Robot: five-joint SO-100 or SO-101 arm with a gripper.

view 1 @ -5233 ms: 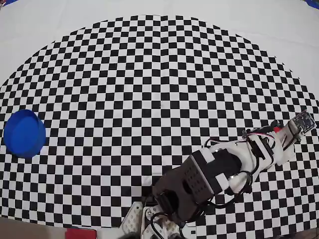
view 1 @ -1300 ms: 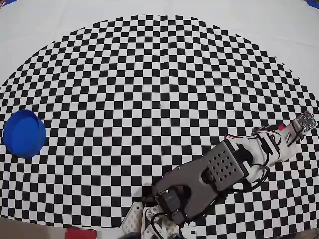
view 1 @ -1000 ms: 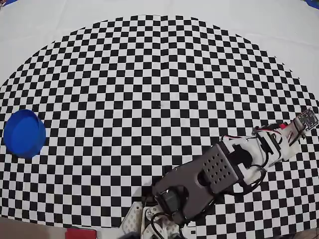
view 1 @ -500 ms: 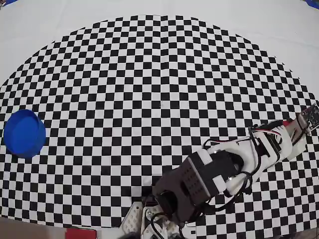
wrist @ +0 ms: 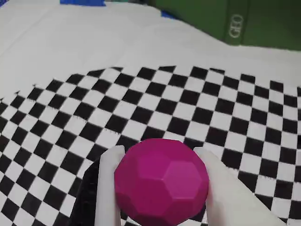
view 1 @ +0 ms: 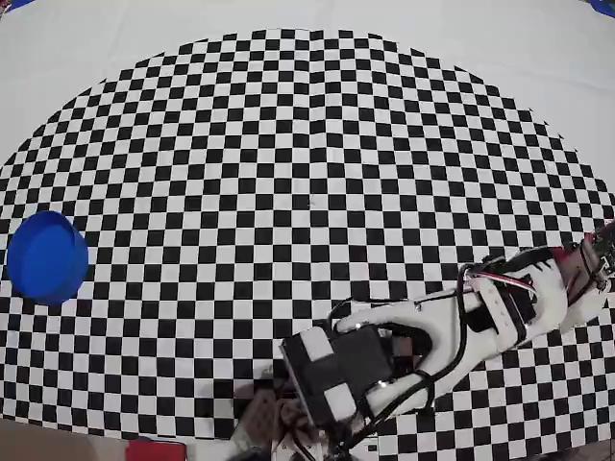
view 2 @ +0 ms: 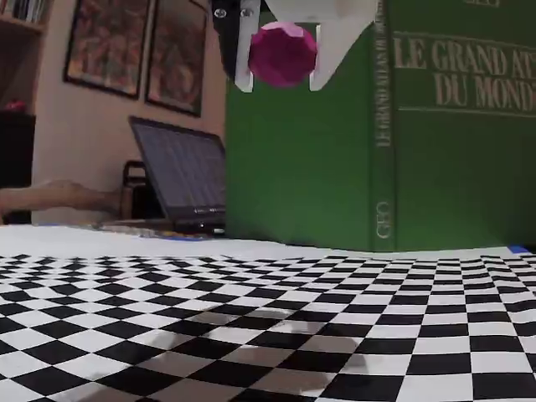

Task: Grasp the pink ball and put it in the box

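We have the small faceted magenta-pink ball (wrist: 161, 181) clamped between the two white fingers (wrist: 109, 188) of our hand (view 2: 280, 82), which is closed only as far as the ball's width allows. In the fixed view the ball hangs high above the black-and-white checkered mat (view 2: 251, 318), plainly clear of the bench, with a big green book (view 2: 419, 126) standing behind it.

Compared with the overhead view half a second ago, our arm (view 1: 432, 327) has stretched out flatter and reached a little further toward the right edge of the mat; over the last second its upper links have folded and re-extended while the wrist stayed near that right edge. We take this as the lift after the grasp: the ball is off the surface and the pick-up looks done.

From above, the ball itself is hidden under the wrist parts. The round bright-blue cup-like box (view 1: 45, 257) sits at the far left edge of the mat, well apart from our hand, with nearly the whole checkered field between them. So what we judge remains is the carry across the mat and the release over the blue rim.
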